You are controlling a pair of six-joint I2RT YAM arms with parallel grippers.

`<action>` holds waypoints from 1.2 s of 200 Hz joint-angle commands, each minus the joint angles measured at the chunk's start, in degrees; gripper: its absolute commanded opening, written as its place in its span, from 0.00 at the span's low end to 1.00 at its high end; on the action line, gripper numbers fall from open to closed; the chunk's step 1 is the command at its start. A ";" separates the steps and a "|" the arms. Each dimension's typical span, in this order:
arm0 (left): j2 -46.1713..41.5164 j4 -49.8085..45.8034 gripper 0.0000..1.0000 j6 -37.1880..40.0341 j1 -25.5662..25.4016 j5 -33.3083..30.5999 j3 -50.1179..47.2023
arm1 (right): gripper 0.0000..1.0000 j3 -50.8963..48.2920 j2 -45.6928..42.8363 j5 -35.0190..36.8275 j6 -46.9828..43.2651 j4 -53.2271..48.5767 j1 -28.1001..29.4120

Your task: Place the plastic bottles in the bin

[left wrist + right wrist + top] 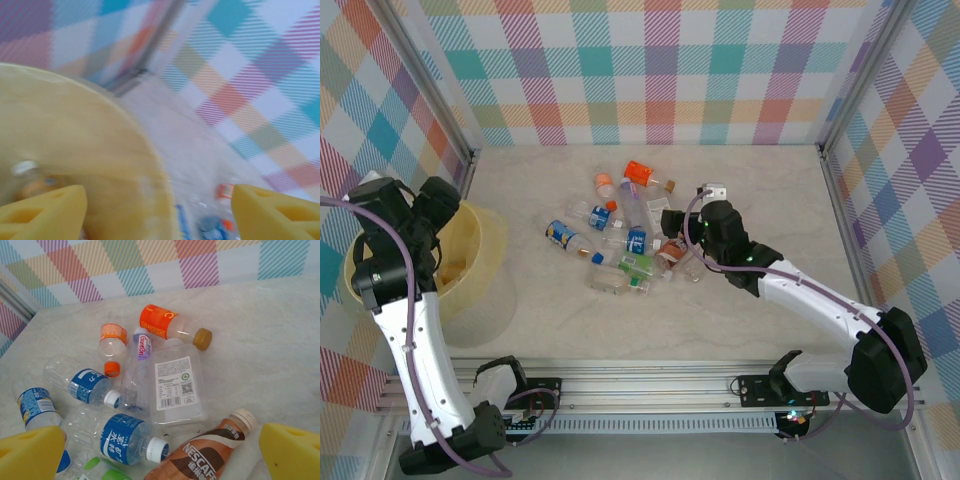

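R hand (161, 454) spread wide well above bottles (125, 436).

Left arm (430, 370): white shell links, black joint housings
Right arm (810, 297): same white links and black joints, bulky black shoulder
Cables: a lilac cable (412, 300) runs along each arm, looping free near the wrist
Left pincer (159, 212): two blunt yellow wedge fingers (47, 215) with shallow moulded recesses
Right pincer (160, 455): matching matte yellow fingers (30, 452)
Bases: black mounts (470, 440) at the near edge
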 commanded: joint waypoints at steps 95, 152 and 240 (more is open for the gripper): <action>0.20 16.45 1.00 -6.36 -24.21 14.27 -6.05 | 1.00 -3.60 -3.28 2.58 14.35 -17.64 -2.78; 11.72 20.20 1.00 -5.43 -39.35 6.83 -5.81 | 1.00 -2.72 2.86 -6.78 25.01 -22.23 -8.00; 17.94 18.42 1.00 -5.37 -42.75 0.97 -6.09 | 0.95 -0.78 16.00 -7.94 35.10 -20.72 -8.66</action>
